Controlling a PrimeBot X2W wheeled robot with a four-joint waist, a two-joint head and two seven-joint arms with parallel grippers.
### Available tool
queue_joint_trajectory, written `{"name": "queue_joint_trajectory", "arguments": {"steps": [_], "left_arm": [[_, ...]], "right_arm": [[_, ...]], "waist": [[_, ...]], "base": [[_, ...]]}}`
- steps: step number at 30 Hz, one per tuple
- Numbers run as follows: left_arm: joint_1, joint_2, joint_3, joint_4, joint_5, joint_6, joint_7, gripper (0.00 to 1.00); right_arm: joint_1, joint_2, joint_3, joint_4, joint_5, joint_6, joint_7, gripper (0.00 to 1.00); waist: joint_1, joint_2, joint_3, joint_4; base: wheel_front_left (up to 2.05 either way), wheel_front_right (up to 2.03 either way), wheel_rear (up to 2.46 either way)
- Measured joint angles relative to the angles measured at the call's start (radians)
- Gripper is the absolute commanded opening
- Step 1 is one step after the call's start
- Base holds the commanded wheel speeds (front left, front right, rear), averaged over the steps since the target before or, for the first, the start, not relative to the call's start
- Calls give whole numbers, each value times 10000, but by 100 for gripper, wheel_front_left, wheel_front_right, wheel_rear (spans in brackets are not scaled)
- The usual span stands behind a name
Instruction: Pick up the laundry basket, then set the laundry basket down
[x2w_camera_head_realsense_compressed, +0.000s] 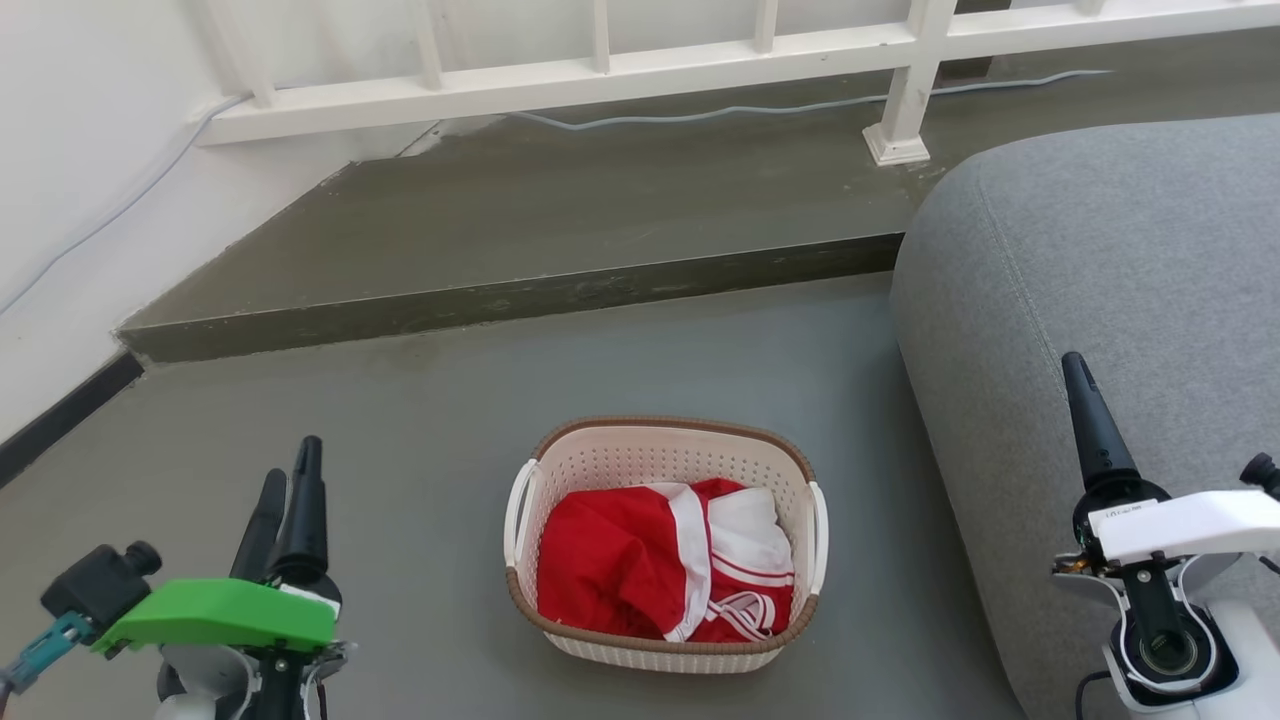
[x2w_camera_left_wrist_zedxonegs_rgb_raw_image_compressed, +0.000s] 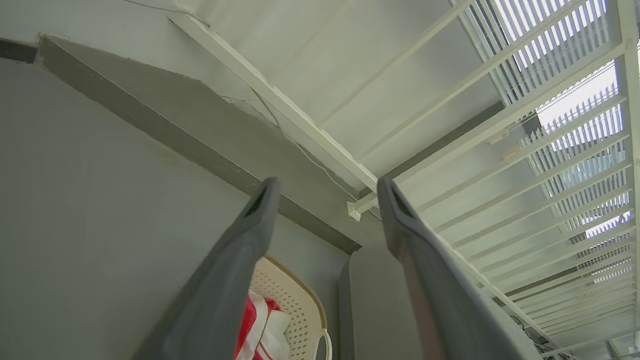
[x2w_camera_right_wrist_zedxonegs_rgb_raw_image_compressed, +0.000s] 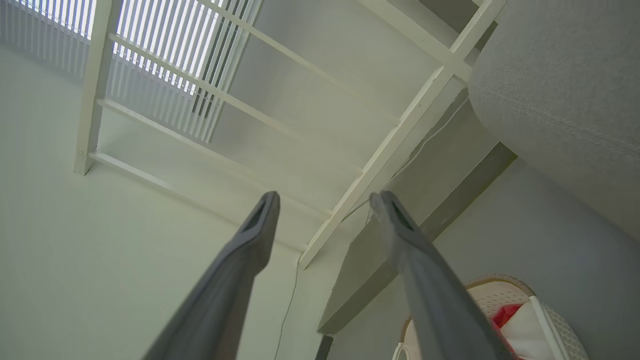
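Both grippers hang wide open and hold nothing. Left gripper (x2w_camera_head_realsense_compressed: 291, 465) hovers over the grey floor (x2w_camera_head_realsense_compressed: 400, 420), well apart from the laundry basket (x2w_camera_head_realsense_compressed: 665, 460). Right gripper (x2w_camera_right_wrist_zedxonegs_rgb_raw_image_compressed: 326, 197) is up in front of the grey sofa (x2w_camera_head_realsense_compressed: 1100, 300), also clear of the basket. The basket sits upright on the floor between the two arms, near the sofa's rounded edge with a strip of floor between them. A crumpled red and white garment (x2w_camera_head_realsense_compressed: 620, 560) lies inside it. Beyond the basket a raised concrete step (x2w_camera_head_realsense_compressed: 500, 240) runs across, with a white railing (x2w_camera_head_realsense_compressed: 600, 85) and a thin cable (x2w_camera_head_realsense_compressed: 700, 110) along its far edge.
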Motion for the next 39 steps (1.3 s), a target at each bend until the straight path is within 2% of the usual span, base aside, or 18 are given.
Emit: {"name": "queue_joint_trajectory", "arguments": {"steps": [14, 39], "left_arm": [[-4, 65, -201, -249, 2828, 155, -449, 100], [-149, -77, -627, -667, 6389, 437, -1235, 100]], "right_arm": [[-174, -63, -115, -205, -2888, 2, -364, 100], [-296, 322, -67, -516, -7112, -205, -1064, 100]], "waist": [[0, 0, 70, -7], [0, 0, 219, -22]], "base": [[0, 0, 0], [0, 0, 0]]}}
